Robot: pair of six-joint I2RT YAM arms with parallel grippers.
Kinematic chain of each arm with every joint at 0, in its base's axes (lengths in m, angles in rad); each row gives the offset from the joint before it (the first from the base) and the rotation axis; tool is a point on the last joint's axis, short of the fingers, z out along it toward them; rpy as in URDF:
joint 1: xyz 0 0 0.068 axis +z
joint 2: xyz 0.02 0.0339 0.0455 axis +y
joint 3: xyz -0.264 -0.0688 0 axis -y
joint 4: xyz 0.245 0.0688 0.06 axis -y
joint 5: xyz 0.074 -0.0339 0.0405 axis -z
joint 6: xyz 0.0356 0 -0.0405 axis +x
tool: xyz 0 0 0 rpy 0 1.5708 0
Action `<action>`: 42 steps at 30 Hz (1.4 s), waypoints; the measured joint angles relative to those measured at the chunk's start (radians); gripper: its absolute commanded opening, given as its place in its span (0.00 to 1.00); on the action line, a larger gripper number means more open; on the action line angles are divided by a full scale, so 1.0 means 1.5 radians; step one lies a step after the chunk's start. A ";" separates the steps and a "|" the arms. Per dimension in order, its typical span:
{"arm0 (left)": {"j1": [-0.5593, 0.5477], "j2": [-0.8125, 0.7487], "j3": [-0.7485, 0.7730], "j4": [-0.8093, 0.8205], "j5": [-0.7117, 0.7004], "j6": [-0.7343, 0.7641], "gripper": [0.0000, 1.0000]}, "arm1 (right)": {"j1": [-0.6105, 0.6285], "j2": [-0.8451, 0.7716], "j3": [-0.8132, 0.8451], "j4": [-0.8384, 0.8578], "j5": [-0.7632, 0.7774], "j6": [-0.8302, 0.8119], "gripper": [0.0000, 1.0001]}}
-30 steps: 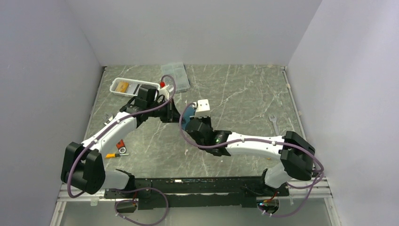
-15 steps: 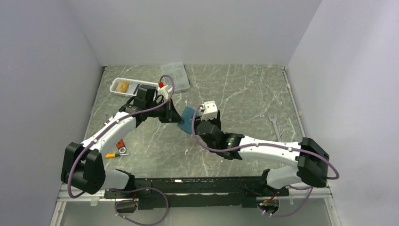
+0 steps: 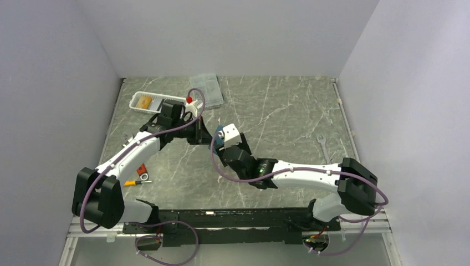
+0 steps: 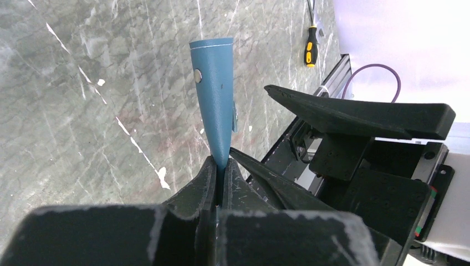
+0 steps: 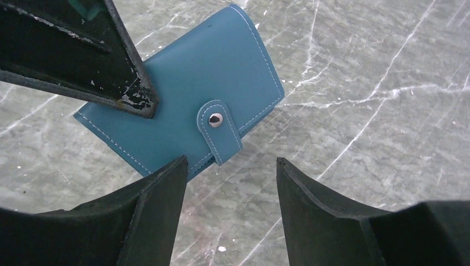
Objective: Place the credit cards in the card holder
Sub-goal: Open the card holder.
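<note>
The card holder [image 5: 188,105] is a teal-blue wallet, closed with a small pale snap [image 5: 215,119]. My left gripper [image 4: 221,166] is shut on its edge and holds it upright over the table [image 3: 288,111]. In the left wrist view the card holder [image 4: 216,94] rises straight from the pinched fingers. My right gripper [image 5: 230,163] is open just below the card holder's strap, with its left finger [image 5: 149,205] in front of the lower edge and nothing between the jaws. From above, the card holder [image 3: 218,137] peeks out between the two grippers. A yellow-gold credit card [image 3: 144,102] lies in the white basket [image 3: 158,100].
A clear compartment box [image 3: 206,88] sits at the back behind the left arm. A wrench [image 3: 323,145] lies to the right. A yellow-handled screwdriver [image 3: 132,182] and a red-handled tool [image 3: 142,169] lie at the near left. Grey walls close the table on three sides.
My right gripper has opened; its arm drew back to the right, then came in again to the card holder. The left arm and the card holder have stayed put.
</note>
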 measured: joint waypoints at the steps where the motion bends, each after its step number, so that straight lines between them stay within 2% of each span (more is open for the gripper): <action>1: 0.001 0.000 0.000 -0.001 0.000 0.000 0.00 | 0.001 0.008 0.004 0.001 0.000 -0.006 0.59; 11: 0.006 0.004 0.000 0.006 0.001 -0.015 0.00 | 0.007 0.081 0.028 0.064 0.080 -0.108 0.35; 16: 0.009 0.004 0.000 0.024 0.001 -0.024 0.00 | 0.017 0.106 0.028 0.124 0.116 -0.172 0.29; 19: 0.012 0.004 0.000 0.032 0.004 -0.031 0.00 | 0.022 0.114 0.028 0.151 0.131 -0.204 0.22; 22: 0.015 0.004 0.000 0.034 0.009 -0.034 0.00 | 0.029 0.128 0.028 0.176 0.144 -0.227 0.06; 24: 0.017 0.005 0.000 0.035 0.012 -0.035 0.00 | 0.034 0.140 0.028 0.195 0.152 -0.237 0.00; 34: 0.024 0.006 0.000 0.060 0.012 -0.047 0.00 | 0.028 0.171 0.060 0.224 0.219 -0.222 0.00; 42: 0.025 0.007 0.000 0.071 0.012 -0.050 0.00 | 0.002 0.156 0.080 0.192 0.241 -0.112 0.00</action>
